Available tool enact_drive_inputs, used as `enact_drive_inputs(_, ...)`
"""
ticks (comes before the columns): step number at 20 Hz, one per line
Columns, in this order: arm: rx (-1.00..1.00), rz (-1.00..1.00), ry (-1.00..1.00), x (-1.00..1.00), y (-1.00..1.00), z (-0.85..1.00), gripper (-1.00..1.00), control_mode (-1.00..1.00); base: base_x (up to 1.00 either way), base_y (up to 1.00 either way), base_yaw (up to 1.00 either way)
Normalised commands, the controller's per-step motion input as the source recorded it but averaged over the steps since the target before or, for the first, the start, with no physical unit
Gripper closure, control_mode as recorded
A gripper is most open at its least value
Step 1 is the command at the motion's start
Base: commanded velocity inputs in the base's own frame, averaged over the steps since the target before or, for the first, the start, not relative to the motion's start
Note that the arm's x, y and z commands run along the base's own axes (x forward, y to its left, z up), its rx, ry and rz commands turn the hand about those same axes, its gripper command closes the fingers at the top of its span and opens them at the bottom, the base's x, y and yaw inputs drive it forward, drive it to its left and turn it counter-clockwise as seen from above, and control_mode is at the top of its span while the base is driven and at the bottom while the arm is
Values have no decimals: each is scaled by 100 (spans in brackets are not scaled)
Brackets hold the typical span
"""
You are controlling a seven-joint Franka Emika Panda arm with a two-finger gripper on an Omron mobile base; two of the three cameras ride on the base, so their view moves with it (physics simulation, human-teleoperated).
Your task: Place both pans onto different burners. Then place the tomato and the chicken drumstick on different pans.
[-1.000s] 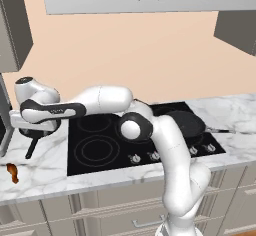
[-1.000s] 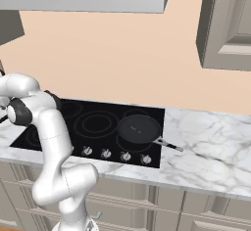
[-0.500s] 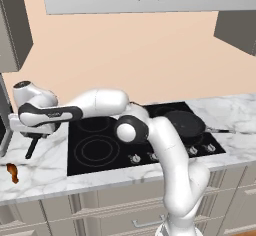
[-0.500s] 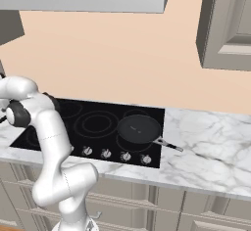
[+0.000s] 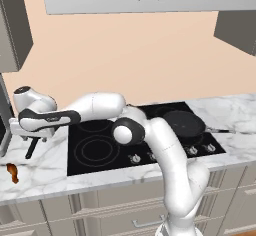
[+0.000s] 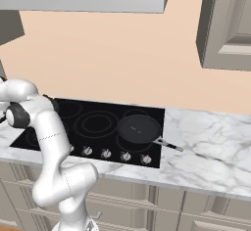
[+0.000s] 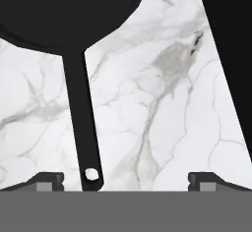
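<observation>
The hand (image 7: pixel 125 179) is held fully open and empty above the second pan (image 7: pixel 64 10) on the table (image 7: pixel 157 103). Rigid and front-heavy, it should be gripped mid-handle (image 7: pixel 81 113).

Cooktop (image 5: pixel 100 152): glossy black, marked with thin grey concentric rings. Pan on the cooktop (image 5: pixel 184 123): matte black. Second pan (image 7: pixel 64 10), left of the cooktop: black, with a dark handle. Counter (image 5: pixel 40 172): white marble, veined in grey. Drumstick (image 5: pixel 12 172), left of the cooktop: orange-brown. Wall (image 5: pixel 130 55) behind the cooktop: plain peach.
</observation>
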Motion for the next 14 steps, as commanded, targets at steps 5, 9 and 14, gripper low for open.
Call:
enact_drive_inputs(5,0,0,0,20,7,-12,-100,-100,0,0,0)
enact_drive_inputs(9,0,0,0,3,13,-13,-100,-100,0,0,0)
enact_drive_inputs(14,0,0,0,6,14,-15,-100,-100,0,0,0)
